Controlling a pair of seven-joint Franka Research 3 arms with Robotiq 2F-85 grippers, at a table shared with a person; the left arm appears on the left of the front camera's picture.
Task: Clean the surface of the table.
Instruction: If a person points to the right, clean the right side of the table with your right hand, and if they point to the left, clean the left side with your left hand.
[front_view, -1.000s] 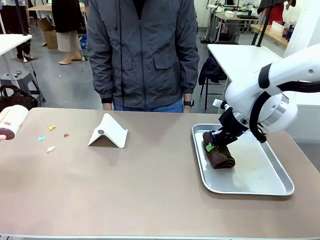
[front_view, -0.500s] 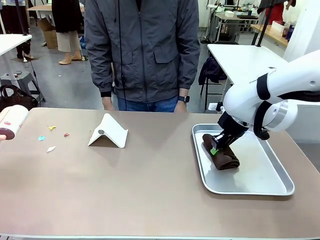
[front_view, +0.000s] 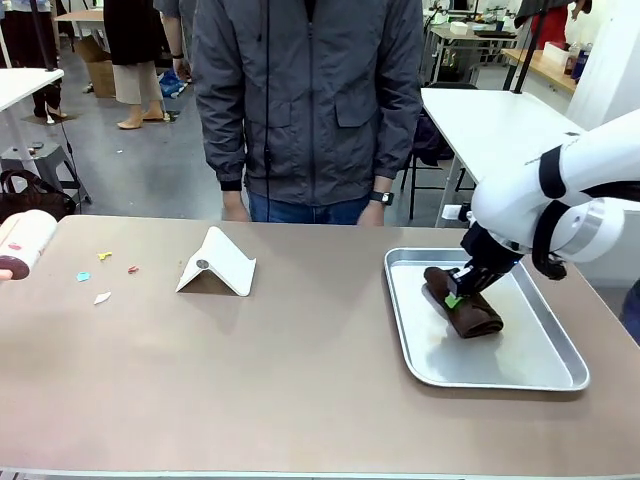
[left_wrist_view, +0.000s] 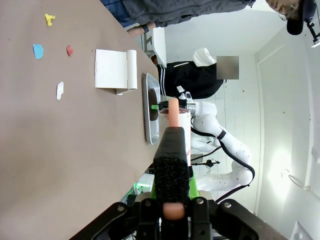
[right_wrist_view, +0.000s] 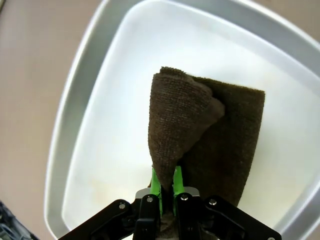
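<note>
table (front_view: 300, 370): taupe top, spans the whole front view between the robot's side and the person at the far edge; in the left wrist view (left_wrist_view: 65, 150) it runs away lengthwise.
left tool (left_wrist_view: 171, 192): pressed together, pinching a black foam-faced stick (left_wrist_view: 172, 150) with a peach tip; it points along the table toward the tray end.
pale cylinder (front_view: 25, 243): at the table's left end, cut off by the frame; can't tell what holds it.
scraps: four small bits on the table's left part, lying apart from each other: yellow (front_view: 104, 255), red (front_view: 132, 269), blue (front_view: 83, 276), white (front_view: 102, 297). Same four in the left wrist view.
white wedge (front_view: 217, 263): folded, tent-like, on the table just right of the scraps and left of centre, with a small dark round spot on its face.
person (front_view: 305, 100): grey jacket, standing at the far edge, centre, with a watch on one wrist.
tray (front_view: 520, 350): shiny metal, flat on the table's right part, with raised rim (right_wrist_view: 75, 100).
brown cloth (front_view: 478, 318): inside the tray, toward its far left, partly folded over itself.
right tool (front_view: 455, 298): arm comes in from the right. Green pads are closed on a fold of the brown cloth (right_wrist_view: 200, 130); the wrist view (right_wrist_view: 163, 182) shows that fold pulled up between the pads, the rest lying on the tray floor.
</note>
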